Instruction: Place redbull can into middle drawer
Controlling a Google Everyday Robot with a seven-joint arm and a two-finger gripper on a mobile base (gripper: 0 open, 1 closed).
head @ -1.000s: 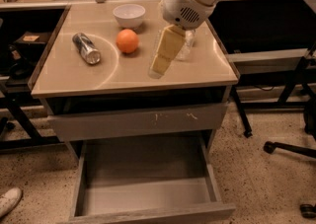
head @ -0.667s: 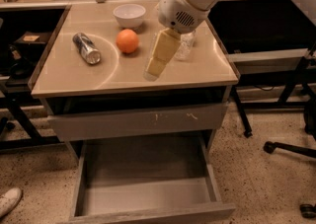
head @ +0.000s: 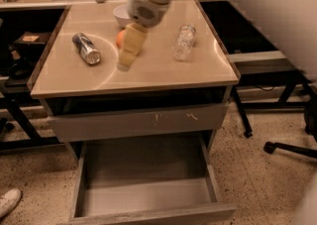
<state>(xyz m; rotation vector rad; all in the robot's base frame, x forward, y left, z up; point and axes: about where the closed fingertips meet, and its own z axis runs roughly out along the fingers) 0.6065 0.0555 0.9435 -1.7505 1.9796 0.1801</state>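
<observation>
The can (head: 86,48) lies on its side on the left part of the tabletop (head: 163,73), a slim dark bluish-silver cylinder with a shiny silver end turned toward the front edge; any print on it is too blurred to read. The gripper (head: 124,63), pale yellowish under a white arm, hangs tilted down-left over the table's middle, to the right of the can and apart from it; whether it is spread or pressed together cannot be told, and it holds nothing that can be seen. Just behind it an orange (head: 120,38) peeks out, half hidden; a white bowl (head: 120,16) stands farther back, its inside covered by the arm; a clear crinkled bottle (head: 184,42) rests to the right. Below the top sits a shut drawer front (head: 138,121) with pale scratches; under that the middle drawer (head: 143,194) is pulled out, only its flat grey bottom showing inside. A white shoe (head: 9,201) rests on the floor at lower left.
</observation>
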